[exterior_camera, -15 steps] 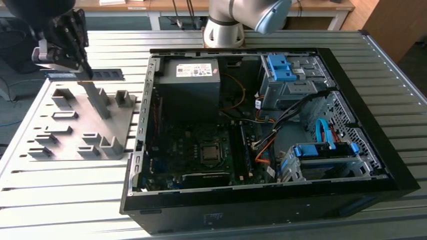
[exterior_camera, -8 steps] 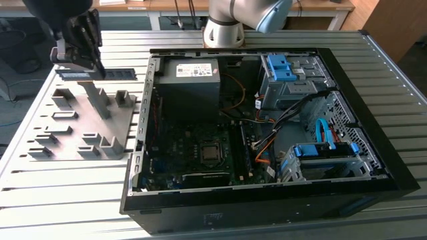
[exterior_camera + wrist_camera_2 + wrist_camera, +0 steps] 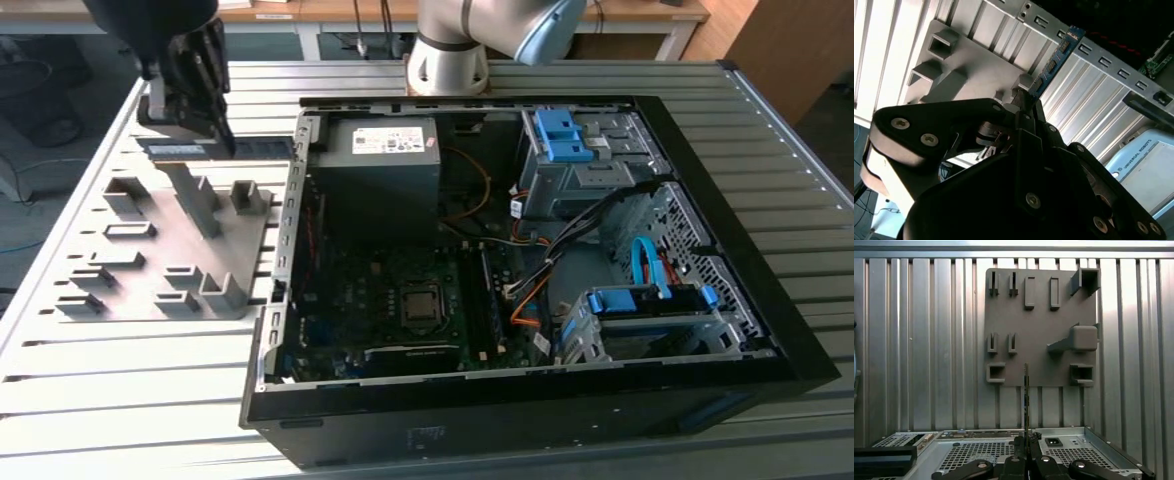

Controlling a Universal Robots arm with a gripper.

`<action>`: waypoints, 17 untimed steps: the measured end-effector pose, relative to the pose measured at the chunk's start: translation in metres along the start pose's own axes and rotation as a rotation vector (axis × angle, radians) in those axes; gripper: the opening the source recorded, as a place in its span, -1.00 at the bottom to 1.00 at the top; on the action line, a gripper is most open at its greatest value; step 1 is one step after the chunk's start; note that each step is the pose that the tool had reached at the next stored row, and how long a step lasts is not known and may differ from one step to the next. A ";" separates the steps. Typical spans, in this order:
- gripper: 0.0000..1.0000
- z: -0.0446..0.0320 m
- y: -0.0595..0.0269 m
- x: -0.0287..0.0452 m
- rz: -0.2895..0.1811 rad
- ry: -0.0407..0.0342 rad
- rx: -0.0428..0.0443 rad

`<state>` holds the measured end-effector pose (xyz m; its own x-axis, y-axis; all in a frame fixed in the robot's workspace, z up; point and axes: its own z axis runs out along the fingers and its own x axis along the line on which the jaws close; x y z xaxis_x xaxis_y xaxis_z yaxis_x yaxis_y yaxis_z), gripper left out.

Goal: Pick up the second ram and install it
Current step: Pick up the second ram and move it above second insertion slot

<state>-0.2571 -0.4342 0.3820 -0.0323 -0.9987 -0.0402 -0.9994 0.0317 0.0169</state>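
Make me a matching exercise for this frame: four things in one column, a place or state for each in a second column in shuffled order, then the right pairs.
Things:
1. second ram
2. fixture plate
3. computer case
4. power supply

Places or states:
A. open on top, motherboard exposed
B. grey box with a white label, mounted inside the case
C. clamped in the end effector, above the plate
D. lying flat on the slatted table, beside the case

Pairs: 1-C, 2-D, 3-A, 4-B
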 end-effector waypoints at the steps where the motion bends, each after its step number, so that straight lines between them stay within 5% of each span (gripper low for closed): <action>1: -0.72 -0.0001 -0.0028 -0.0001 0.000 0.0001 -0.0001; 17: -0.72 -0.0008 -0.0473 -0.0015 0.000 0.0001 -0.0014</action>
<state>-0.2097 -0.4342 0.3821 -0.0324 -0.9987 -0.0401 -0.9993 0.0317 0.0183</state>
